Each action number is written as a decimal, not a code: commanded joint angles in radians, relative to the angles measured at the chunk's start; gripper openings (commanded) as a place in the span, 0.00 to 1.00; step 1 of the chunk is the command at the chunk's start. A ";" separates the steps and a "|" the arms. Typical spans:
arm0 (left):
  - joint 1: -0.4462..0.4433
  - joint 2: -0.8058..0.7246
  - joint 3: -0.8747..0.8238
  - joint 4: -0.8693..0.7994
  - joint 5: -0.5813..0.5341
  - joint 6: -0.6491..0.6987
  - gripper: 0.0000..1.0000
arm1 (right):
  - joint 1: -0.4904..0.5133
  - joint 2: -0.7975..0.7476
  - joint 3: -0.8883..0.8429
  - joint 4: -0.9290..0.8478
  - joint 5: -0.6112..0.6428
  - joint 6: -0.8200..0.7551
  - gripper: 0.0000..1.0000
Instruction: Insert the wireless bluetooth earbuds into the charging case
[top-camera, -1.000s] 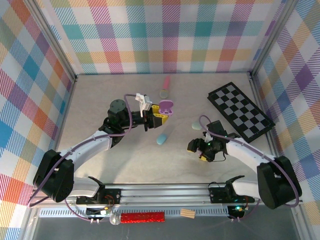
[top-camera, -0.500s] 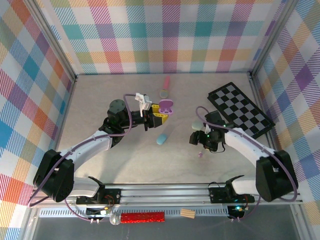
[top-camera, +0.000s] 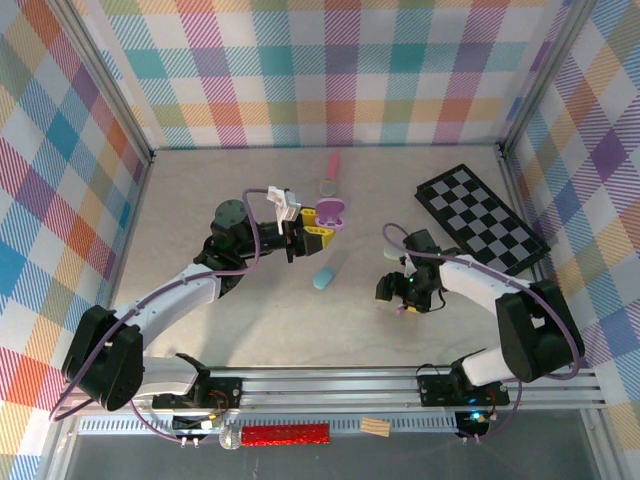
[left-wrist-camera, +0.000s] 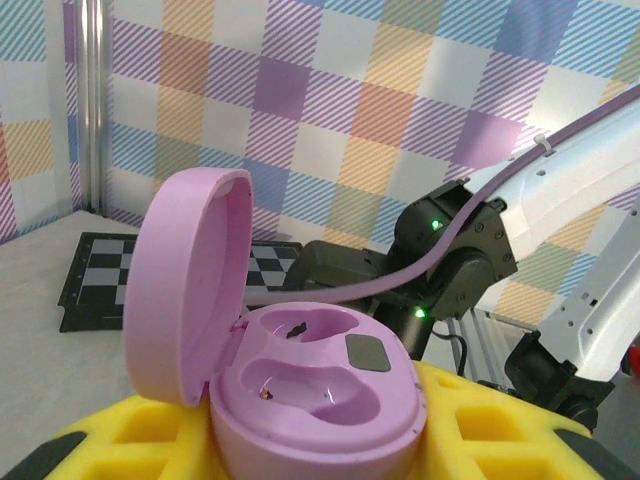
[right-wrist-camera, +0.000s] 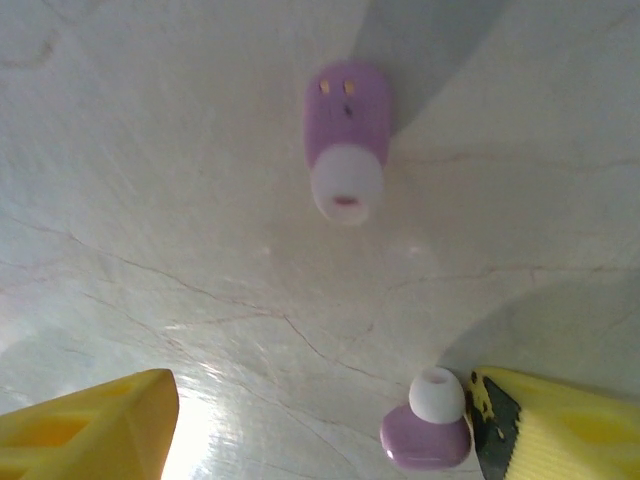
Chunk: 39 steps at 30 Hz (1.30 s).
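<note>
One purple earbud (right-wrist-camera: 345, 140) lies on the pale table (top-camera: 200, 200), its white tip pointing toward the right wrist camera. A second earbud (right-wrist-camera: 427, 432), also purple with a white tip, sits lower in that view. It is just beside the inner face of the yellow finger (right-wrist-camera: 560, 430) at the right edge; whether they touch cannot be told. The right gripper (right-wrist-camera: 320, 410) hangs above both with its jaws spread wide and the second earbud between them, the first earbud lying beyond the gap.

The charging case (left-wrist-camera: 300, 380) is well apart from them, on the left arm's side. It is a purple oval with its lid hinged up to the left and two wells facing upward. The left gripper (top-camera: 316, 228) is clamped on its base and carries it clear of the table.

In the overhead view, a blue pebble-shaped case (top-camera: 323, 278) lies on the table between the two grippers, nearer the left one. A mint case (top-camera: 392, 250) rests just beyond the right gripper's wrist. A black-and-white checkerboard (top-camera: 480, 222) lies at an angle near the right wall. Further back, a grey-green piece (top-camera: 327, 186) and a pink piece (top-camera: 334, 162) sit near the held case.
</note>
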 joint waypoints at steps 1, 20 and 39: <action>0.008 -0.023 -0.016 0.013 0.008 0.018 0.38 | 0.026 -0.017 -0.032 0.006 -0.017 0.033 0.76; 0.008 -0.023 -0.035 0.043 -0.016 0.002 0.38 | 0.142 -0.157 -0.092 0.050 -0.075 0.206 0.76; 0.073 -0.086 -0.135 0.112 -0.086 -0.028 0.38 | 0.147 -0.085 0.038 -0.062 0.037 0.075 0.77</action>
